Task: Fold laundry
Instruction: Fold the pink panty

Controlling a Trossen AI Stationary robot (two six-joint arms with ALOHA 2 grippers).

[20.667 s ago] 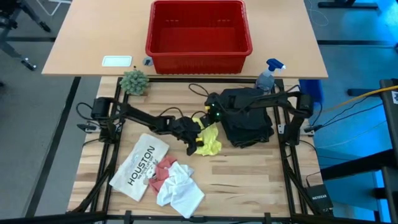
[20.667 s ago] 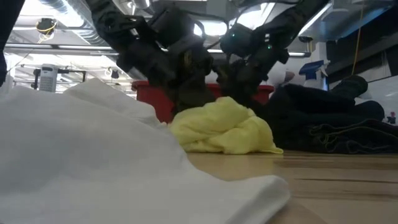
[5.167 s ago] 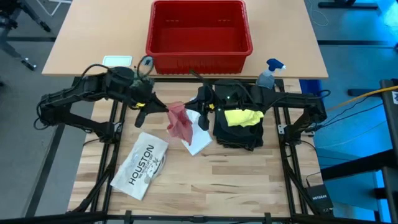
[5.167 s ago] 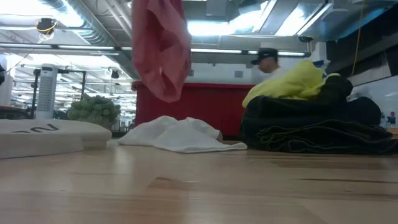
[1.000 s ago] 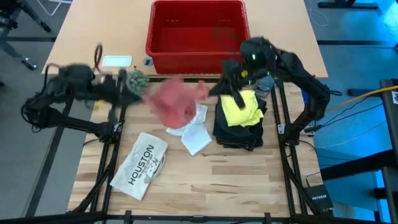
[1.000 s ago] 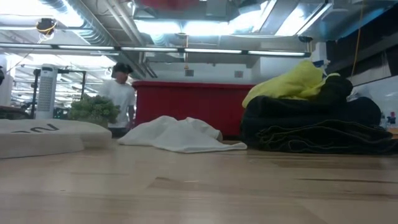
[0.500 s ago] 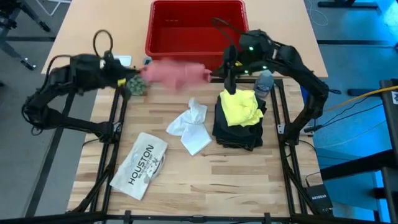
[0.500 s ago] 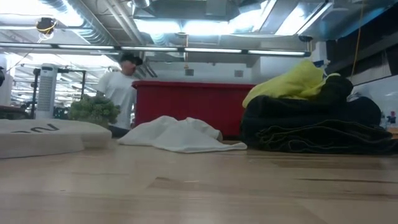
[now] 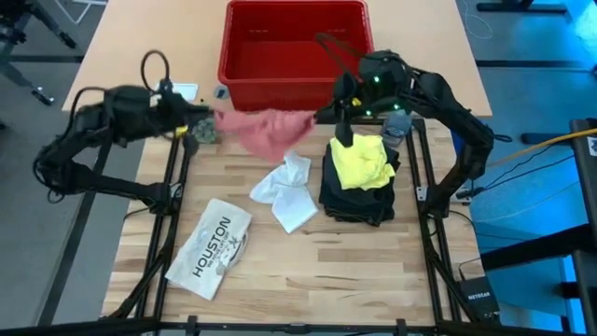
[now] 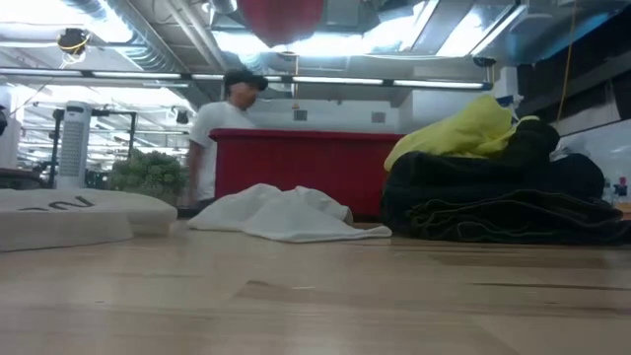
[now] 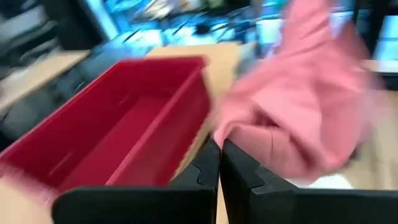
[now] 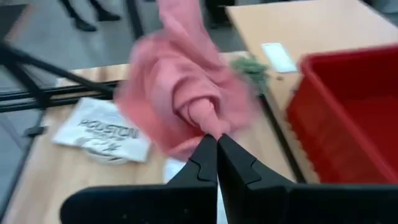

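Now the left gripper (image 9: 207, 114) pinches one end of the pink cloth (image 9: 266, 129), stretched in the air before the red basket (image 9: 297, 42) (moments ago it hung bunched) and sagging lower; the right gripper (image 9: 326, 114) clamps the other end, ready for laying flat

Grey floor (image 9: 37, 233) around worktop (image 9: 354, 271); ceiling strip lights (image 10: 296, 79), exposed ducts; person (image 10: 222, 128) walking behind; blue glow right side.

Two black jointed arms are seen, looped with dark cables; a green light is lit on the right arm (image 9: 377, 82).
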